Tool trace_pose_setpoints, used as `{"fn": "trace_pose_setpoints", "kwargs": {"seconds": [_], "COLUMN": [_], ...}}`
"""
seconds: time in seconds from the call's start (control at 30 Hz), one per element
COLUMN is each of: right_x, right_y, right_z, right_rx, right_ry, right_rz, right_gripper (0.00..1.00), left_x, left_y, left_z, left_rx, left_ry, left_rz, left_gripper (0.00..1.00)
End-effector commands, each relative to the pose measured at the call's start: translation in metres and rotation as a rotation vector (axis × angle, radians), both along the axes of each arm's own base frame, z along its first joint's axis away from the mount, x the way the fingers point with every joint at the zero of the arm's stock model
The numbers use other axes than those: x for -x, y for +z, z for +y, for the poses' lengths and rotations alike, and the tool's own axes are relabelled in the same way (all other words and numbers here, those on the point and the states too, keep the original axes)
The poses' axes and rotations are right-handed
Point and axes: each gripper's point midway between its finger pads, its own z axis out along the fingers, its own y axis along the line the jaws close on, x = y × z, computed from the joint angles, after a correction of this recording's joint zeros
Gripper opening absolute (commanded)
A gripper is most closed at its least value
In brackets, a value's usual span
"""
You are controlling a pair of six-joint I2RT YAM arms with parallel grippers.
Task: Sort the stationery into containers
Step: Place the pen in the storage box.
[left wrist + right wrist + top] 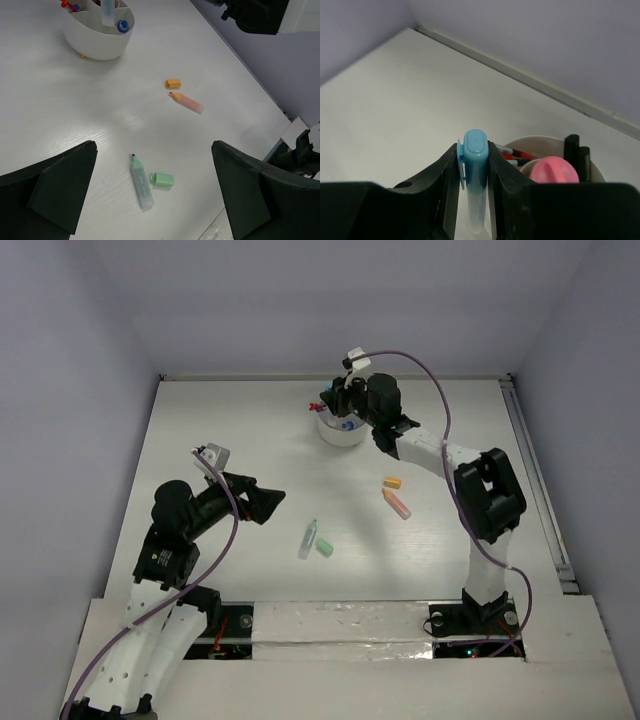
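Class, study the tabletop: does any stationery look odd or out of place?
Yes. The green highlighter and the orange highlighter lie uncapped, the green cap and orange cap loose beside them.

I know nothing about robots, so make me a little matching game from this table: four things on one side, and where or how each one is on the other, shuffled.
Things:
1. green highlighter
2. orange cap
3. blue-capped marker
4. white cup

States:
A. gripped between the right fingers
B. standing upright, divided into compartments
C. lying uncapped, the green cap beside it
D. lying loose by the tip of the orange highlighter

Pairs: 1-C, 2-D, 3-A, 4-B
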Motion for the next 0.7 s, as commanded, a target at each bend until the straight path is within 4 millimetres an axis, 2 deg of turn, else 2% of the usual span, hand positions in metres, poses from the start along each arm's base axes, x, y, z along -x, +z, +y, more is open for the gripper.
{"fn": "trace_pose_setpoints", "kwargs": {"seconds": [0.0,0.23,0.53,0.67], "right_x": [-0.021,-0.032,-0.029,-0.026], "right_y": [0.018,0.011,-0.017,-0.025], "right_z": [-0.008,-0.014,-0.006,-0.007], "right_rx": [0.089,0.126,0.122,0.122], "right_ry": [-0.034,-0.031,0.013,0.017], "right_rz": [-0.134,-0.16,-0.128,-0.115], "right_gripper": [0.0,0.0,0.0,0.05], "left_x": [0.0,0.0,0.0,-0.001], "left_y": [0.022,0.021,0.021,0.021], "left_z": [0.002,0.001,0.001,0.001], "left_rx": [0.004,0.006,0.008,0.007], "left_ry": [0.011,0.009,0.01,0.01], "left_rz": [-0.072,-0.071,-0.069,-0.071], "left_gripper": [0.99,0.99,0.99,0.99]}}
